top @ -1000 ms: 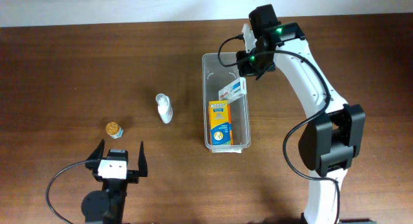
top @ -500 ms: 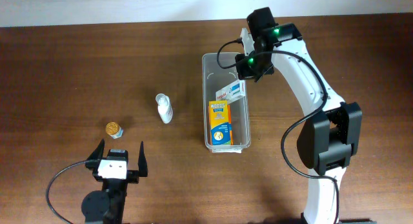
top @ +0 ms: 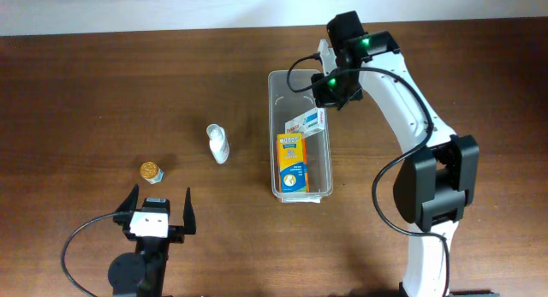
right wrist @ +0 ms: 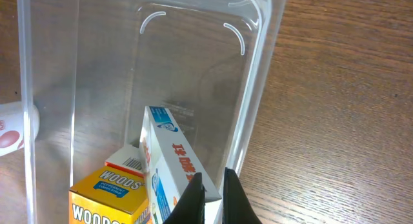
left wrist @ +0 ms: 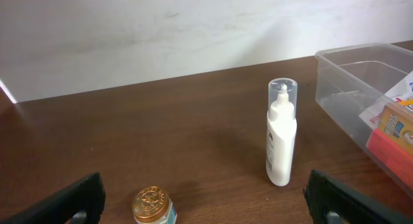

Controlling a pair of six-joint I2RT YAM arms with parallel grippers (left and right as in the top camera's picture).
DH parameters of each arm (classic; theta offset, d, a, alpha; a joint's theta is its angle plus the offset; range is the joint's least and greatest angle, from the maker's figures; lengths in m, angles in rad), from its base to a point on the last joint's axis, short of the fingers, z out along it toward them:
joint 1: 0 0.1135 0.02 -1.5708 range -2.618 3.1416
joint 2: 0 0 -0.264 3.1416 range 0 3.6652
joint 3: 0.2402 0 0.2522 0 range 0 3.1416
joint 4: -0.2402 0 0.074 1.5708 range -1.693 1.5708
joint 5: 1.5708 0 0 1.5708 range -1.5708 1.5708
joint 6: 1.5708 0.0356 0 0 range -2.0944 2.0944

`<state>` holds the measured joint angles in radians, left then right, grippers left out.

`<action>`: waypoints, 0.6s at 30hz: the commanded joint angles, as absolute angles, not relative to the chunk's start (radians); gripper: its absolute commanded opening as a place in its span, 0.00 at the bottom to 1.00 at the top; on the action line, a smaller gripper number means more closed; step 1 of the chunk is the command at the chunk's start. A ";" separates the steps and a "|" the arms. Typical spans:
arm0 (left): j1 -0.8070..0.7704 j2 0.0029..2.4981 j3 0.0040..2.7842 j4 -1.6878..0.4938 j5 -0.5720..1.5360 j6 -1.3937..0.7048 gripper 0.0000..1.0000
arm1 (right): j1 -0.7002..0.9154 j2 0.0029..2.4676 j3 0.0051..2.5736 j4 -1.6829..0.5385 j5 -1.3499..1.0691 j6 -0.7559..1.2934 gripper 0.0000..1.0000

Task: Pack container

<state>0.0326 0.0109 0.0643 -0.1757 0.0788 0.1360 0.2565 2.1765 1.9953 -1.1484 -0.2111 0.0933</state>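
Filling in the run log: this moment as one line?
right hand: shut, empty, against white box, inside container | left hand: open, empty | orange box: in container | bottle, jar: on table

The yellow-orange cardboard box [right wrist: 106,201] carries the brand word "WOODS" in bold dark capitals on the yellow card, read most plainly in the right wrist view. A white flap at its far end bears a barcode whose digits are too small to read. The white and blue cardboard box [right wrist: 171,166] has a column of red characters down its side, but they cannot be made out. The dark print on the white plastic bottle with a clear cap [left wrist: 282,137] is illegible.
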 commanded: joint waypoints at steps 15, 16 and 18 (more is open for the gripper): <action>0.038 0.006 0.054 -0.176 0.083 0.152 0.99 | 0.310 2.204 1.999 -1.245 -0.224 0.074 0.04; 0.038 0.006 0.054 -0.176 0.083 0.152 0.99 | 0.310 2.204 1.999 -1.242 -0.224 0.074 0.04; 0.038 0.006 0.054 -0.176 0.083 0.152 0.99 | 0.310 2.204 1.999 -1.240 -0.224 0.074 0.04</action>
<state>0.0326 0.0109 0.0643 -0.1757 0.0784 0.1360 0.2981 2.1872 1.9953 -1.2415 -0.2111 0.0883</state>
